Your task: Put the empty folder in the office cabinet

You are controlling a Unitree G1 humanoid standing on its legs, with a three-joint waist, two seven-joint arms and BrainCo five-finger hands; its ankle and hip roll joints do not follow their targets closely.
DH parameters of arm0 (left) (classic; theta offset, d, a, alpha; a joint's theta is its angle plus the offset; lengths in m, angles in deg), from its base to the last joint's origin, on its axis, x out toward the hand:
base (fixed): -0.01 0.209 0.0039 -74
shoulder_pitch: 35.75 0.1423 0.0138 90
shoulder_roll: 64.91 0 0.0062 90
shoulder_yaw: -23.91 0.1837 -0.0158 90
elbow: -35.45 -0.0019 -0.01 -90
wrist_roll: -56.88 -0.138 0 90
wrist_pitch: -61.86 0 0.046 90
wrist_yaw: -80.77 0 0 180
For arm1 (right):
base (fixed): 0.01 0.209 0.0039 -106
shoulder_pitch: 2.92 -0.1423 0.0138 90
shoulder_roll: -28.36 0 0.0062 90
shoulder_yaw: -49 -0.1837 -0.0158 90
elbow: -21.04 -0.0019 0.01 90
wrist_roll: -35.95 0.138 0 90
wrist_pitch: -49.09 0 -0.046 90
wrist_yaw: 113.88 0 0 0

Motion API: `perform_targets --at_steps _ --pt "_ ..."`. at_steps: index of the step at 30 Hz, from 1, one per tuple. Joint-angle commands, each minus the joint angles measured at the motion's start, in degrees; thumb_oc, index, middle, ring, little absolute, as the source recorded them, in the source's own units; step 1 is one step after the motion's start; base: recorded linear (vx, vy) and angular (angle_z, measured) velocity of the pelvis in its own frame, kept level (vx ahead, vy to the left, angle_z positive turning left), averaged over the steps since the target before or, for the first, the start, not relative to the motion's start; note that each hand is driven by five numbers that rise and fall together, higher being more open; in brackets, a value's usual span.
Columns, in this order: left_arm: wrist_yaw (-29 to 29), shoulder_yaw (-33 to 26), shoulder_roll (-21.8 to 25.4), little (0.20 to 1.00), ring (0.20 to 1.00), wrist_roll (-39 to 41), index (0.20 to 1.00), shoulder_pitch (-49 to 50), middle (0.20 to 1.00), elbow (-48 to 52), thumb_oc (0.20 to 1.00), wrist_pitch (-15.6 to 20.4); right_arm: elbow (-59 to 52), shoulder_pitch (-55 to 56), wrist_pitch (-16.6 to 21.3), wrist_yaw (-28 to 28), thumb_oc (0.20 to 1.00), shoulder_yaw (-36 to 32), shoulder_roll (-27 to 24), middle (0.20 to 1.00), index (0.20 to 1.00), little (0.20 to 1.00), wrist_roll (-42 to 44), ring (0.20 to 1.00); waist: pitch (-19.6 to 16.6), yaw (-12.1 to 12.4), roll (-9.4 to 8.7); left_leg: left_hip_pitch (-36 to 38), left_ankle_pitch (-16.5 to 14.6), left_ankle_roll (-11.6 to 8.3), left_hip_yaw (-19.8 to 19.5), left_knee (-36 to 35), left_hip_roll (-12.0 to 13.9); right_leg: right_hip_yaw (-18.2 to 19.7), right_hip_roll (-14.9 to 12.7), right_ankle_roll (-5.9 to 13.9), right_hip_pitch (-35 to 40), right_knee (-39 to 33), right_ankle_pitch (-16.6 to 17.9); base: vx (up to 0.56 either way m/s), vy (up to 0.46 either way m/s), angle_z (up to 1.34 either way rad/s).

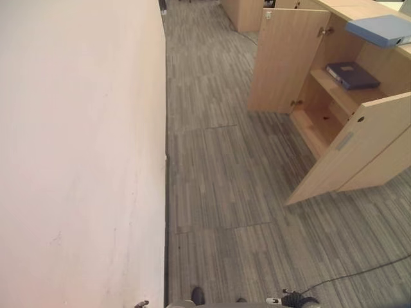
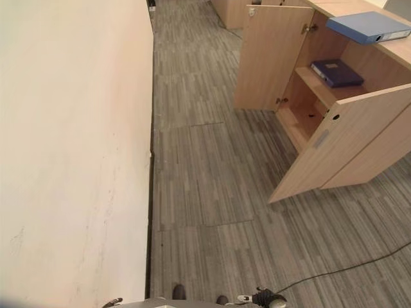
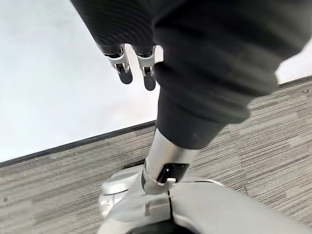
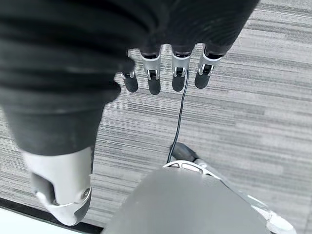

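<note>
Left eye view looks down a strip of grey carpet (image 1: 218, 192) with a pale wall (image 1: 77, 154) on the robot's left and the office cabinet (image 1: 334, 122) standing well off to the right, both its doors (image 1: 282, 61) swung open. A light blue folder (image 1: 379, 29) lies flat on the cabinet's top, one end jutting just past the edge, and a darker blue folder (image 1: 352, 74) already lies on the upper shelf inside; which of them is the empty one I cannot tell from here. Right eye view shows the same layout, with the lower shelf (image 2: 297, 125) bare. Left wrist view has the left hand (image 3: 134, 68) hanging by the robot's side near the wall, its fingers straight and loose, holding nothing. Right wrist view shows the right hand (image 4: 165, 73) hanging over the carpet, fingers straight in a row and slightly apart, also holding nothing. If the light blue folder is the one meant, I would expect it to be light and stiff, with smooth covers that could slide under the fingers; the overhanging end or the spine looks the soundest place to pinch it, thumb below and fingers on top.
</note>
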Motion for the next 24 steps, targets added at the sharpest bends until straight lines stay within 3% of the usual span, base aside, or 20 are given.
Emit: perform_targets --at_steps 1,3,4,5,6,7,8,9,13,15,20,24 --pt "-1.0 0.5 0.4 1.000 1.000 2.3 1.000 -3.2 1.000 -1.5 1.000 0.5 1.8 -2.8 -0.4 -0.1 1.000 1.3 -1.7 1.000 1.000 1.000 2.7 1.000 2.4 0.3 -1.15 -5.4 -0.9 -2.75 1.4 15.5 5.4 -2.8 -2.2 2.38 0.8 2.3 0.2 0.03 -0.124 0.20" --pt "-1.1 0.3 0.1 1.000 1.000 2.6 1.000 -2.8 1.000 -1.8 1.000 0.4 2.3 -2.8 -0.7 -0.3 1.000 1.4 -2.0 1.000 1.000 1.000 2.5 1.000 2.5 0.7 -1.36 -9.5 1.6 -2.44 2.3 16.4 6.4 -3.0 -2.2 2.17 1.6 2.1 -0.5 0.13 -0.043 0.09" --pt "-1.1 0.0 0.1 1.000 1.000 2.7 1.000 -2.4 1.000 -2.1 1.000 0.3 2.4 -2.7 -0.7 -0.2 1.000 1.5 -2.0 1.000 1.000 1.000 2.2 1.000 2.4 1.2 -1.55 -9.9 0.4 -2.79 2.2 14.7 6.8 -2.3 -2.0 2.54 2.9 1.6 -1.4 0.18 0.006 -0.01" --pt "-1.2 -0.3 0.1 1.000 1.000 2.7 1.000 -2.1 1.000 -2.4 1.000 0.3 2.4 -2.6 -0.8 -0.1 1.000 1.6 -2.1 1.000 1.000 1.000 1.9 1.000 2.1 1.5 -1.62 -10.9 2.3 -2.07 2.9 11.3 6.7 -2.6 -2.1 2.65 2.8 1.4 -0.9 0.19 -0.005 0.06" --pt "-1.2 -0.3 0.1 1.000 1.000 2.7 1.000 -2.0 1.000 -2.4 1.000 0.3 2.4 -2.5 -0.8 -0.1 1.000 1.7 -2.0 1.000 1.000 1.000 1.9 1.000 2.2 1.5 -1.71 -10.3 1.1 -2.67 2.4 11.5 6.7 -2.1 -2.0 2.86 3.6 1.2 -1.6 0.14 0.025 0.08" --pt "-1.1 -0.8 0.0 1.000 1.000 3.0 1.000 -1.6 1.000 -2.8 1.000 0.2 2.5 -2.4 -0.8 0.0 1.000 1.8 -2.2 1.000 1.000 1.000 1.5 1.000 2.0 2.0 -1.36 -11.5 3.4 -2.99 2.4 8.7 6.8 -2.0 -1.6 3.12 4.2 0.8 -1.7 0.25 0.059 0.07" --pt "-1.2 -1.7 -0.1 1.000 1.000 3.3 1.000 -1.1 1.000 -3.3 1.000 0.0 2.7 -2.3 -0.8 0.0 1.000 2.0 -2.3 1.000 1.000 1.000 1.0 1.000 1.6 2.9 -0.36 -11.3 9.0 -3.27 2.5 0.1 7.2 -1.8 -1.0 3.30 5.0 0.4 -1.8 0.27 0.100 0.03" --pt "-1.3 -2.1 -0.1 1.000 1.000 3.5 1.000 -0.9 1.000 -3.7 1.000 0.0 2.8 -2.4 -0.7 -0.2 1.000 1.8 -2.3 1.000 1.000 1.000 1.0 1.000 1.6 3.3 -0.01 -12.0 10.1 -3.59 2.6 -3.3 7.5 -1.6 -0.8 3.50 5.8 0.4 -2.4 0.20 0.084 0.03" --pt "-1.2 -4.2 -0.5 1.000 1.000 4.3 1.000 0.6 1.000 -5.0 1.000 -0.1 3.2 -1.7 -0.5 -0.1 1.000 0.9 -2.2 1.000 1.000 1.000 0.8 1.000 0.4 4.0 0.83 -11.9 10.3 -4.39 4.7 -7.4 8.8 -0.2 -1.0 4.66 8.7 0.4 -3.9 0.31 0.097 -0.08" --pt "-1.3 -4.9 -0.5 1.000 1.000 4.3 1.000 1.5 1.000 -5.4 1.000 -0.2 3.6 -1.2 -0.5 0.1 1.000 1.0 -1.7 1.000 1.000 1.000 0.3 1.000 -0.8 4.5 1.53 -11.7 12.2 -3.97 4.5 -7.4 9.0 0.0 -1.1 4.81 8.8 0.4 -4.0 0.20 0.124 -0.42" --pt "-1.4 -5.8 -0.2 1.000 1.000 4.1 1.000 2.1 1.000 -5.7 1.000 -0.1 4.2 -0.8 -0.9 0.5 1.000 1.0 -0.9 1.000 1.000 1.000 -0.8 1.000 -2.8 5.4 0.84 -9.9 11.0 -2.90 4.9 -7.4 7.3 0.5 -4.0 6.73 8.9 0.4 -3.9 0.24 0.191 -0.28" --pt "-1.5 -6.0 0.6 1.000 1.000 3.8 1.000 1.9 1.000 -4.9 1.000 0.1 3.9 -0.8 -1.3 1.1 1.000 1.2 -0.2 1.000 1.000 1.000 -1.8 1.000 -4.6 6.0 -0.48 -6.9 6.8 -0.14 6.1 -7.4 2.8 0.3 -10.2 10.45 8.3 2.8 -0.5 0.22 0.253 -0.12"
